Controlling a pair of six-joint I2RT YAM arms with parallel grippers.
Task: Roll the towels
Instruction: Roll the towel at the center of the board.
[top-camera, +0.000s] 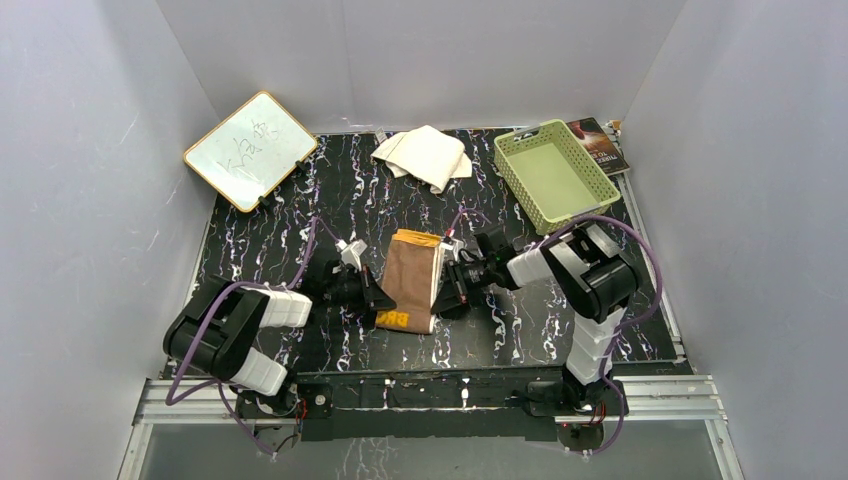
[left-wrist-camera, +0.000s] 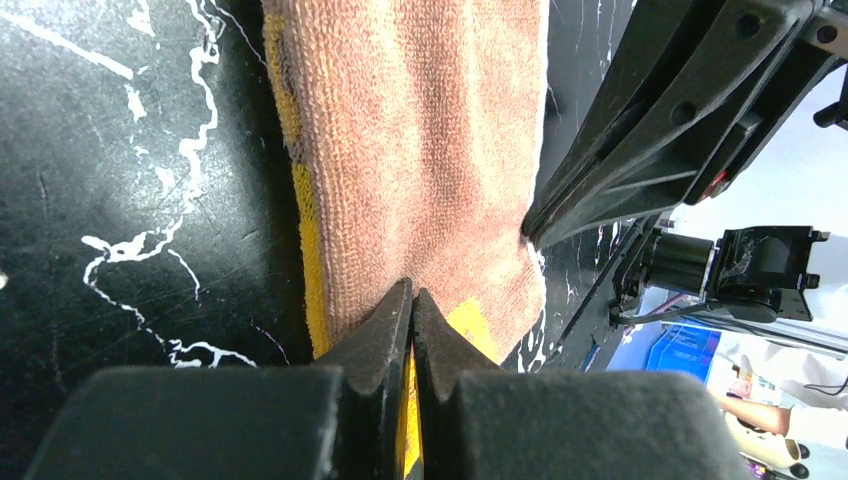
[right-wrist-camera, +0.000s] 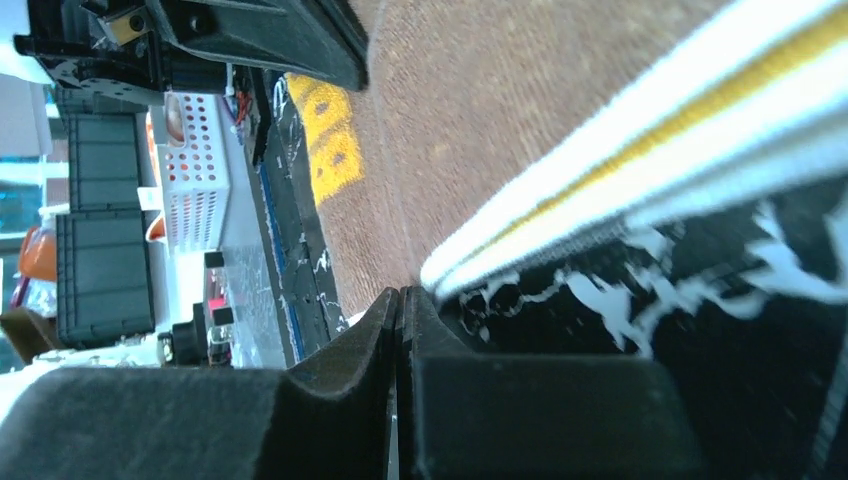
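A lab test booth: white panel walls (top-camera: 420, 60) enclose the marbled table (top-camera: 500, 335).

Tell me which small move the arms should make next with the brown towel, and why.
Probably lift the near end a little and turn it over toward the far end, to start the roll. The brown towel lies flat, not rolled yet. The left fingers are shut on its near part; the right fingers are shut at its right edge.

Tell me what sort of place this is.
Probably a robot lab test cell: plain grey panels box in a black marbled table, an aluminium rail edges it, and a whiteboard and green basket sit beyond the brown towel.
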